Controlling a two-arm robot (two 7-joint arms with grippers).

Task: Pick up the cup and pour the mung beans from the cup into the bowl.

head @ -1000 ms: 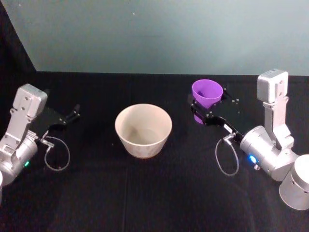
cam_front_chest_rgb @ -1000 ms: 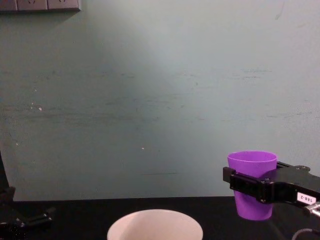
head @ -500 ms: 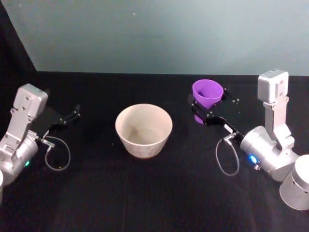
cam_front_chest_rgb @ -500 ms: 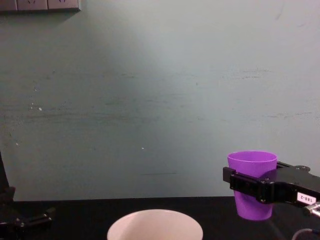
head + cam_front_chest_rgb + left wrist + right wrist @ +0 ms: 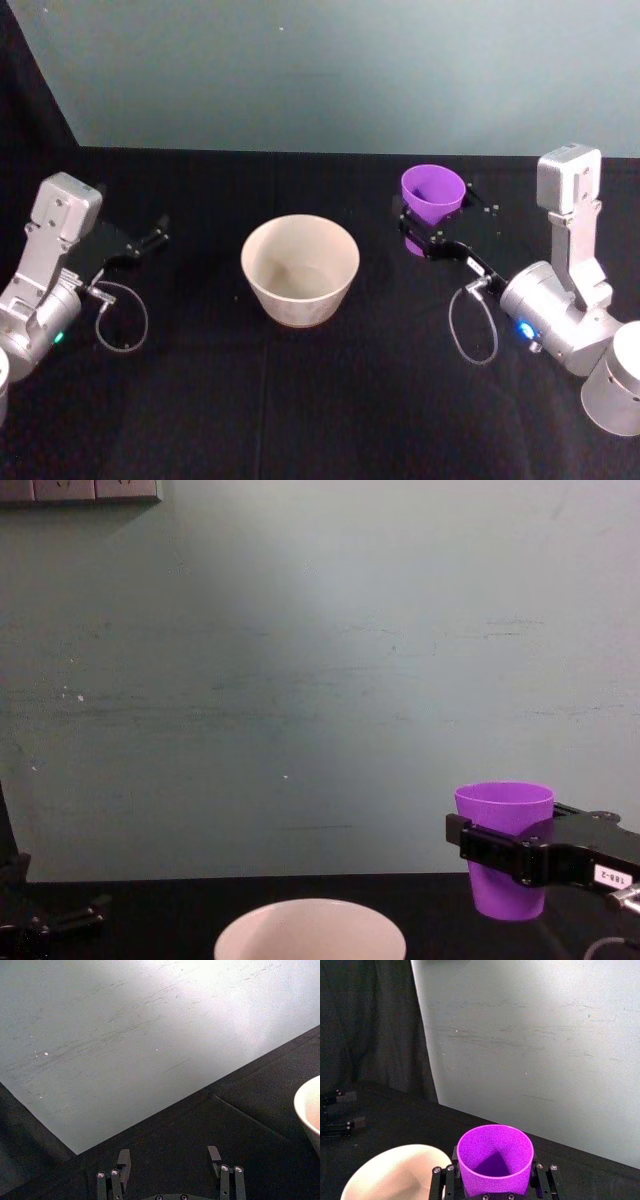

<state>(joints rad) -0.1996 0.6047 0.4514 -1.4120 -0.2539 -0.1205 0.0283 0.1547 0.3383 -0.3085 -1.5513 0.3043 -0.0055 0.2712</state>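
Note:
The purple cup (image 5: 432, 190) is upright and lifted off the table, to the right of the bowl. My right gripper (image 5: 435, 210) is shut on the cup's wall, its black fingers (image 5: 500, 848) clamping the cup (image 5: 505, 820) on both sides. From the right wrist the cup (image 5: 495, 1157) shows a purple inside with a dark shadow; the mung beans are hidden. The white bowl (image 5: 300, 298) stands at the table's middle, seen also in the right wrist view (image 5: 395, 1170) and the chest view (image 5: 310, 908). My left gripper (image 5: 150, 238) is parked at the left, open (image 5: 169, 1157) and holding nothing.
A black cloth (image 5: 300, 400) covers the table, which ends at a pale green wall (image 5: 320, 70) behind. The bowl's edge (image 5: 310, 1110) lies to one side of the left gripper. Loose cable loops hang by both wrists (image 5: 470, 330).

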